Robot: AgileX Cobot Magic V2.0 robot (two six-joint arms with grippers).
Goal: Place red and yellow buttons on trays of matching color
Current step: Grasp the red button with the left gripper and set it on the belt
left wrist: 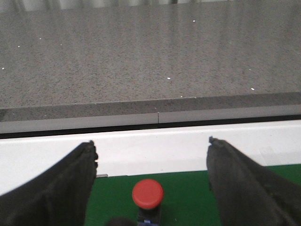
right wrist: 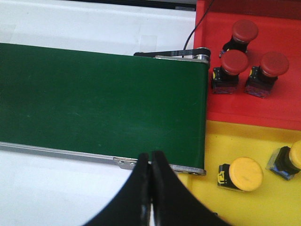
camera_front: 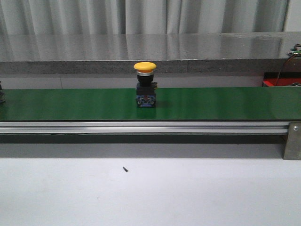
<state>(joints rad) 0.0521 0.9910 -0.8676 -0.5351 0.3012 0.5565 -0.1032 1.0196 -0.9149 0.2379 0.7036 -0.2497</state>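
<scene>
A yellow button (camera_front: 145, 67) on a black and blue base stands upright on the green conveyor belt (camera_front: 211, 103) in the front view. In the left wrist view a red button (left wrist: 147, 193) stands on the belt (left wrist: 188, 197) between my open left gripper's (left wrist: 153, 146) fingers (left wrist: 70, 183), untouched. My right gripper (right wrist: 150, 157) is shut and empty over the belt's near rail (right wrist: 70, 153). The red tray (right wrist: 263, 101) holds three red buttons (right wrist: 234, 62). The yellow tray (right wrist: 254, 207) holds two yellow buttons (right wrist: 244, 173).
A grey stone counter (camera_front: 141, 47) runs behind the belt. A white table (camera_front: 141, 193) lies in front, with a small dark speck (camera_front: 125, 169). A metal bracket (camera_front: 292, 140) ends the rail at right. A black cable (right wrist: 197, 23) runs by the red tray.
</scene>
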